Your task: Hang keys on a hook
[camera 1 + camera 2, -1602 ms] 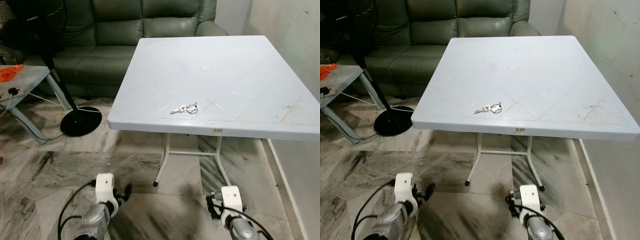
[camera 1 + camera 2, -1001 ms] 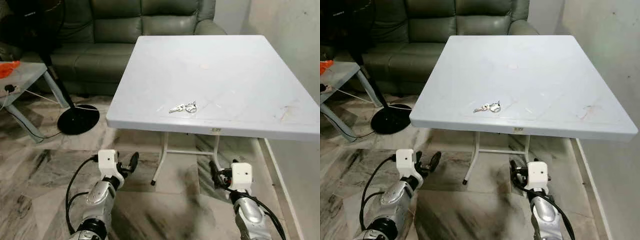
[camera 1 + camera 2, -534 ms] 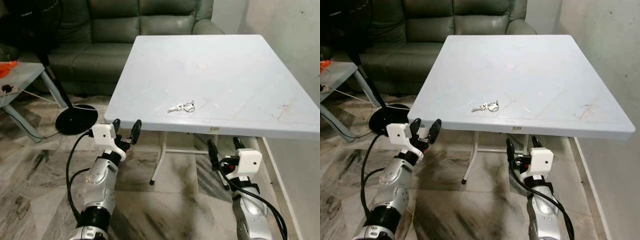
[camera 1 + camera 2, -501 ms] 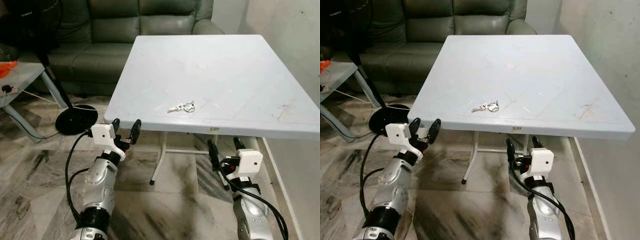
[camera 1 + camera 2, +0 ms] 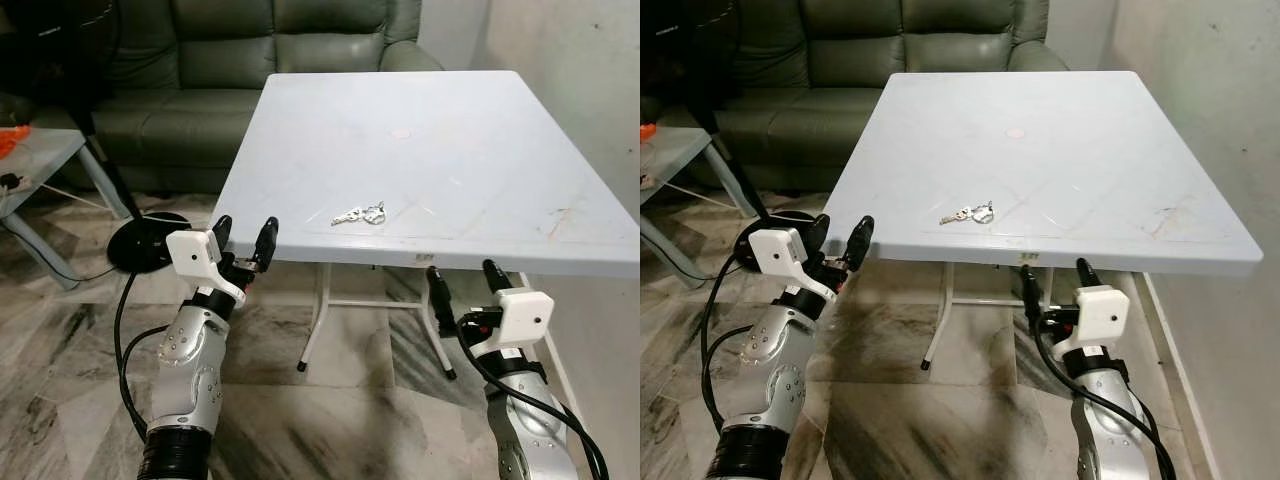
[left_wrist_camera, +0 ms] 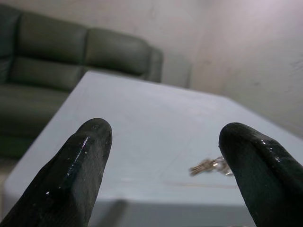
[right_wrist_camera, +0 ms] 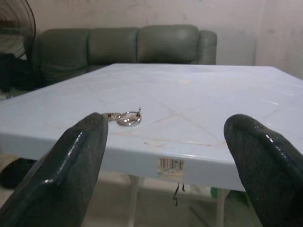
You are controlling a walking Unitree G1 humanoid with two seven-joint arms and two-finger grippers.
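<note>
Both grippers hang just in front of the near edge of the white table, fingers spread wide and holding nothing: the left gripper by the near left corner, the right gripper by the front edge. Keys lie flat on the tabletop close to that edge, between the two arms, with a green sofa behind.

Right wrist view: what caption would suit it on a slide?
Open right gripper faces small silver keys lying near the pale blue plastic table's front edge.
</note>
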